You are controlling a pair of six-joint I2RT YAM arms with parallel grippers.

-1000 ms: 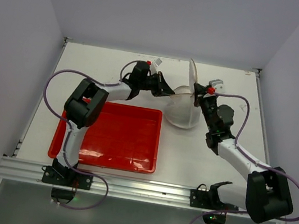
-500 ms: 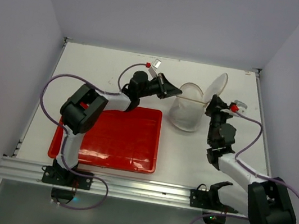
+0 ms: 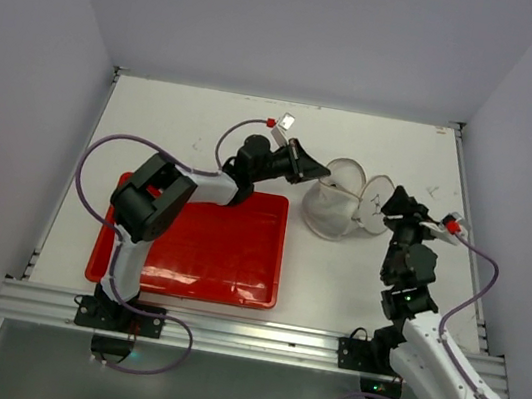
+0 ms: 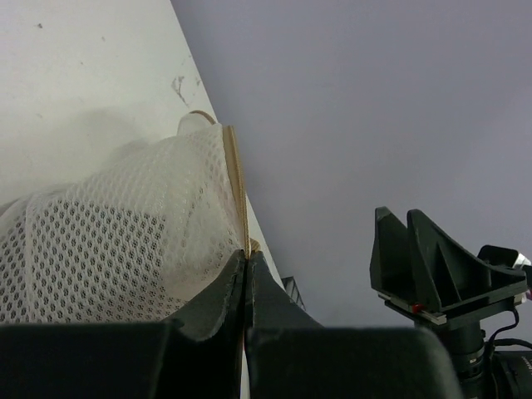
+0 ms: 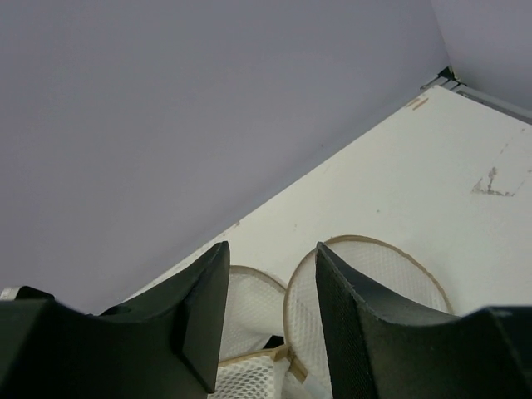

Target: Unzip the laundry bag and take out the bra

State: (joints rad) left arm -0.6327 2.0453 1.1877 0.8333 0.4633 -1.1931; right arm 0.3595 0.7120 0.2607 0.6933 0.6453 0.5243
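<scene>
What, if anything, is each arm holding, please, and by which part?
The left gripper pinches the laundry bag by its tan rim; the right gripper, fingers apart, holds nothing.

Open surface [image 3: 179, 110] along far edge and far-left; laundry bag [image 3: 330, 212] mid-surface boxed in by left claw [image 3: 321, 175] clamped on its rim, right claw [image 3: 387, 201] parted beside its flap, red tray [image 3: 199, 250] near-left.

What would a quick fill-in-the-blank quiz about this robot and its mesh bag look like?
1. The left gripper is shut on the tan ____ of the laundry bag.
2. The right gripper has its jaws ____ and holds nothing.
3. The tray lying next to the bag is ____ in colour.

Missing words: rim; open; red.
</scene>
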